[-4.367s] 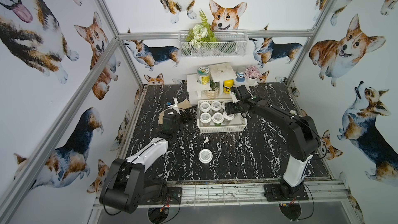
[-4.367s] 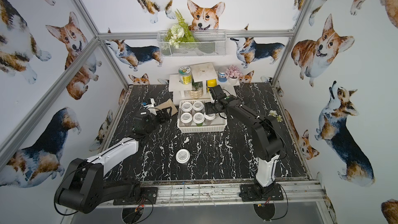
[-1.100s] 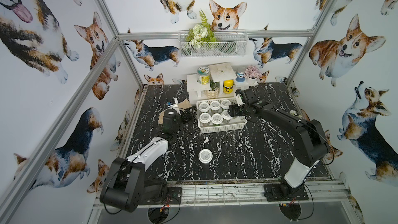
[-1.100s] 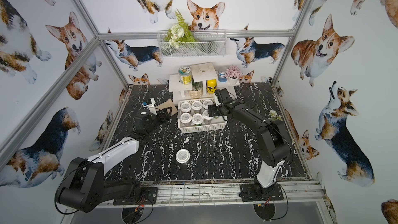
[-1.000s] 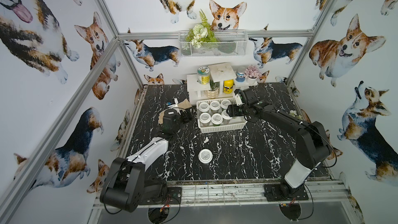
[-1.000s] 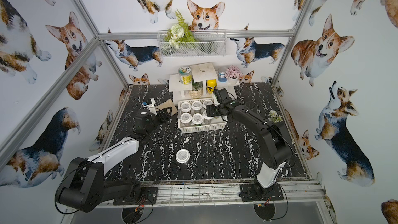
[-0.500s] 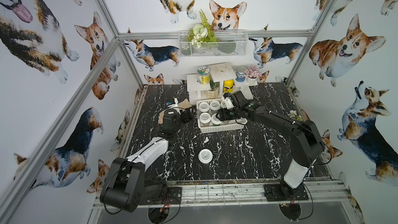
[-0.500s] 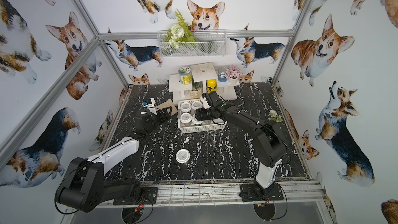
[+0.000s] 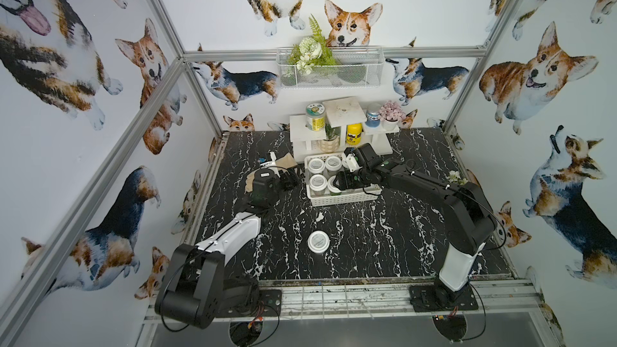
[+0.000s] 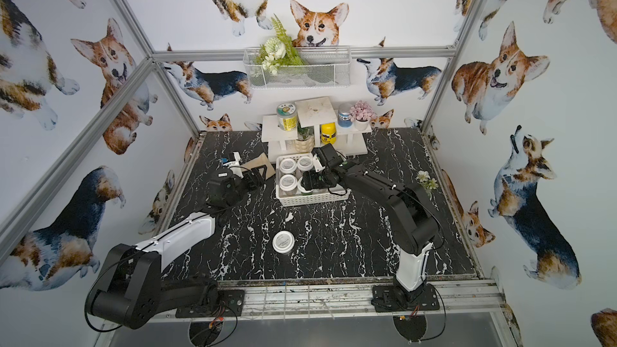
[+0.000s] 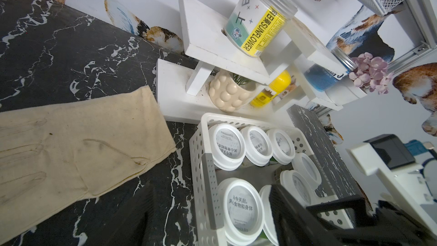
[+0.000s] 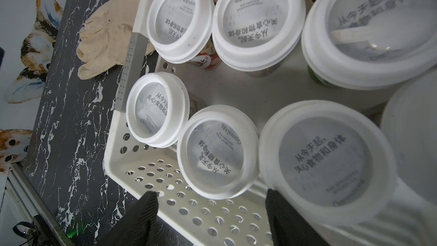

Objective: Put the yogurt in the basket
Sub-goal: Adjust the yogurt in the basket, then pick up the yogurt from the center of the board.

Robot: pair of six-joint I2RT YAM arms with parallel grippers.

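left hand [image 9: 291,177] and right hand [image 9: 341,181] both extended forward, parted, gripping nothing.

On yogurt lid [image 12: 324,159], grey print: "从今天起, 关心食物和身体", w/ brand "Oarmilk" near the rim; finer lines below are illegible. Same slogan on the other lids in the basket [image 12: 113,159], e.g. 2nd lid [image 11: 241,207] in left wrist view. Tall jar [image 11: 257,20] on white shelf [image 11: 203,31]: yellow band reads "SUNFLOWER" + "日葵", big "日" on the white part. Blue jar [image 11: 324,79] & yellow bottle [image 11: 272,91]: print not legible.
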